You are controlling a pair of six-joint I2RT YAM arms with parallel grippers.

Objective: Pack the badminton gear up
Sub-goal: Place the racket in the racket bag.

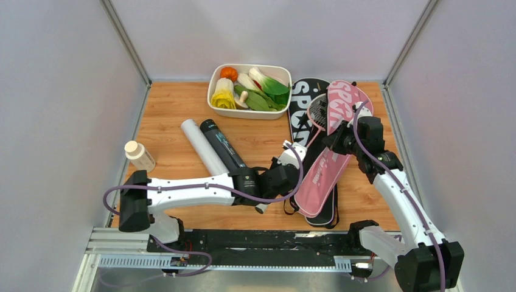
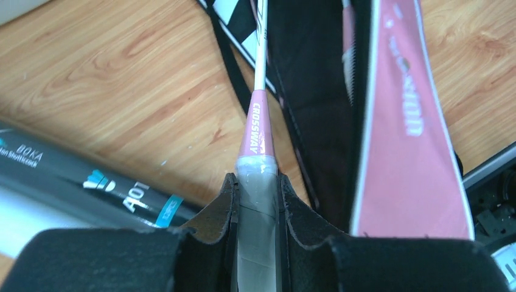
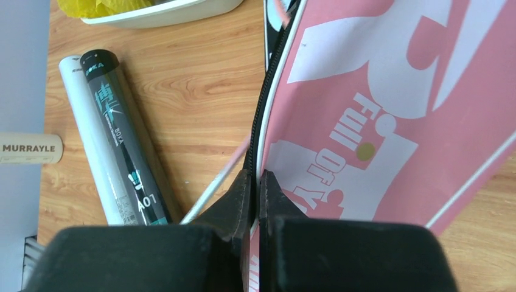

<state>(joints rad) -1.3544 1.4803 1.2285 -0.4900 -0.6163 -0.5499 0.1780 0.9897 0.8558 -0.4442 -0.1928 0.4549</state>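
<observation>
**Two sets of fingers on one pink racquet and its cover**

From above, my left fingers [image 1: 287,163] are closed partway, clamped around the handle of the pink racquet [image 1: 317,112]. Its head lies at the open mouth of the pink cover [image 1: 331,161], partly under the lifted flap. My right fingers [image 1: 341,139] pinch that flap's edge and hold it up off the bench [image 1: 176,103]. The pink cover rests on the black cover [image 1: 302,100]; I cannot tell what the black one holds. To the left, the white tube [image 1: 199,145] and black tube [image 1: 222,145] lie touching, side by side. The white tray [image 1: 249,113] at the far edge holds toy vegetables: one orange, one yellow, several leafy green. A small bottle [image 1: 140,156] sits near the left wall.

At my left wrist, the fingers [image 2: 230,188] grip the wrapped handle just below the pink cone [image 2: 255,128] lettered CROSSWAY. The thin white shaft runs on over the black cover, with the pink cover to its right.

At my right wrist, the fingers [image 3: 255,188] are fully shut on the pink cover's zip edge. The racquet shaft [image 3: 216,185], blurred, passes just beside them. Both tubes lie beyond, and a tray corner shows yellow.
</observation>
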